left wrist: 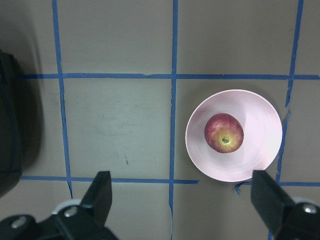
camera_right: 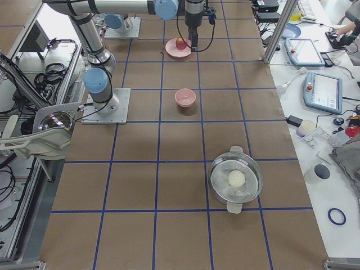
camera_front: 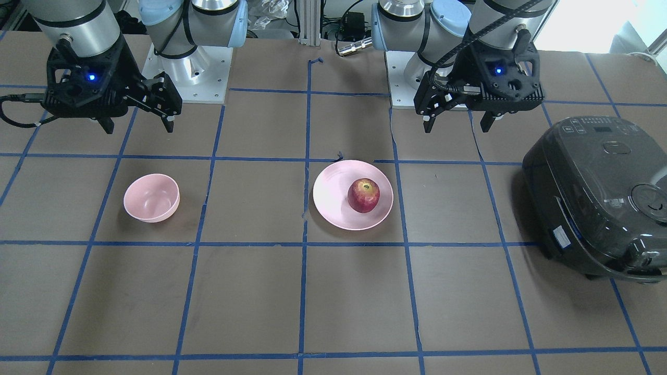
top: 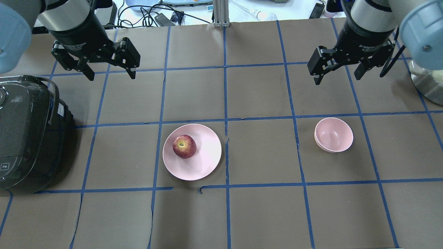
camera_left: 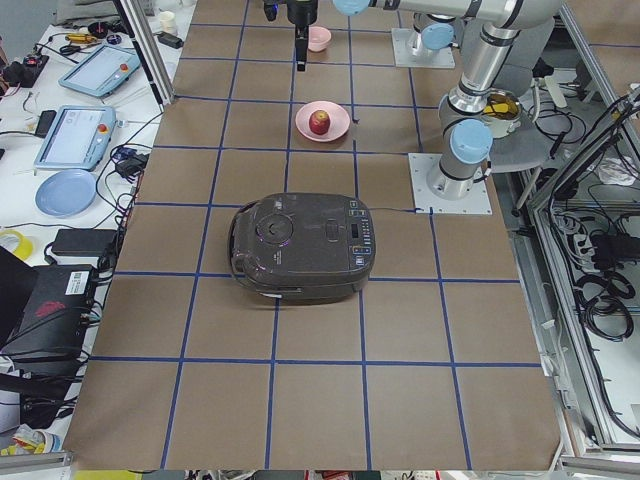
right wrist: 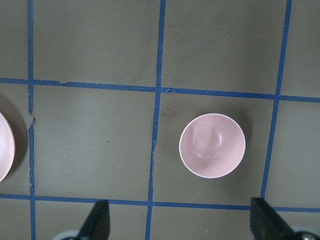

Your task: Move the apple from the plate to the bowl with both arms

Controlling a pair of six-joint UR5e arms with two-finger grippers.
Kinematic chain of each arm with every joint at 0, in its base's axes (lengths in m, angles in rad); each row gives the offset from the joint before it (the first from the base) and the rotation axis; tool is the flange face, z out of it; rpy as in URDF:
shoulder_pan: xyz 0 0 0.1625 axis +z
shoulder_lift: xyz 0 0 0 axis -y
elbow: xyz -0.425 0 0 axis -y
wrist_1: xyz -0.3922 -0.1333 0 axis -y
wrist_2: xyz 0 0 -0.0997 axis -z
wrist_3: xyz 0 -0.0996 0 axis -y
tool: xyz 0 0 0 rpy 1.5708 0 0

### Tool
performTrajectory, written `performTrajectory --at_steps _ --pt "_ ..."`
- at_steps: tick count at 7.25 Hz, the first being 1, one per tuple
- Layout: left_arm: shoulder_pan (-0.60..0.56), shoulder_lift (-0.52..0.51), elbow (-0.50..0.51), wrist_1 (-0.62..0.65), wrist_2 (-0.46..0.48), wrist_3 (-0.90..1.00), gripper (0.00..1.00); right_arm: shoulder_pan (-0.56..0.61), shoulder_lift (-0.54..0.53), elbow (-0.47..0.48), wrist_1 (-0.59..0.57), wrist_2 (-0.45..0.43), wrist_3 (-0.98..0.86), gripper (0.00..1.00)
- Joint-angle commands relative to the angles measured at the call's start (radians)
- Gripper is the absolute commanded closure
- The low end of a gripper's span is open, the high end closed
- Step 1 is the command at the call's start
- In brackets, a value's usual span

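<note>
One red apple (top: 184, 146) sits on the pink plate (top: 207, 157), left of the pink bowl (top: 334, 135). Left gripper (top: 111, 74) and right gripper (top: 338, 78) hang farther back, fingers wide apart.

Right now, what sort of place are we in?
Probably a robotics lab, not a kitchen: the table is gridded with blue tape, teach pendants lie beside it, and loose cables run along its edges.

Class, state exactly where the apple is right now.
In the overhead view, the apple rests on the plate, toward its left side, in the robot's left half; the black cooker lies further left and the empty bowl to the right.
</note>
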Motion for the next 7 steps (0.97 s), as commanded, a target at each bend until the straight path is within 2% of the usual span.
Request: performTrajectory --at_steps 1,7 --pt "0.000 0.001 -0.002 0.002 -0.002 0.002 0.00 0.000 0.000 -0.002 -0.005 0.000 0.000 0.00" --pt "0.003 0.005 -0.004 0.002 -0.002 0.002 0.00 -0.002 0.001 -0.004 -0.014 0.000 -0.002 0.00"
